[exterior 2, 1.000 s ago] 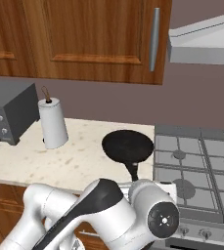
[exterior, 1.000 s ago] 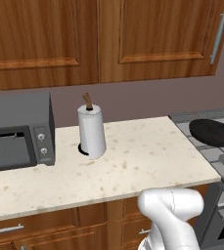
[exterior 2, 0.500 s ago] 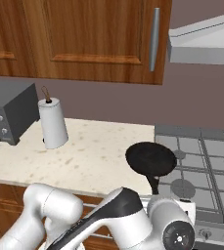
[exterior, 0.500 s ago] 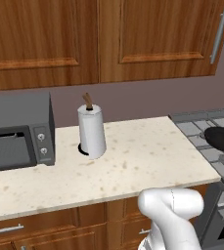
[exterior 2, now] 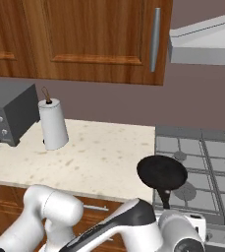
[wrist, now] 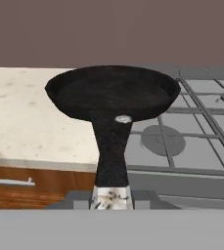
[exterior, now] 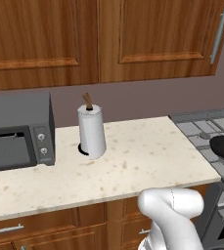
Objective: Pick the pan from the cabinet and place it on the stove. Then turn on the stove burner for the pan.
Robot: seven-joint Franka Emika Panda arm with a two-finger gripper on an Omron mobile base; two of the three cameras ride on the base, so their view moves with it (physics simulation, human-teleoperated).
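Pan [exterior 2: 161,173] held by handle tip, jaws of gripper [wrist: 111,197] clamped on it, hanging over stove [exterior 2: 217,162] left edge above front-left burner [wrist: 163,140]; to do well: keep level, centre over that burner, lower onto grate w/o tilting.

A home kitchen — rendered, not filmed. The landmark is a speckled cream counter [exterior: 133,161]: wooden wall cabinets [exterior: 99,39] hang above it, drawer fronts [exterior 2: 99,209] sit below. On it stand a paper towel roll [exterior: 91,131] and a dark toaster oven [exterior: 15,131] — a gas stove [exterior 2: 202,162] adjoins its end, under a grey hood [exterior 2: 205,45].
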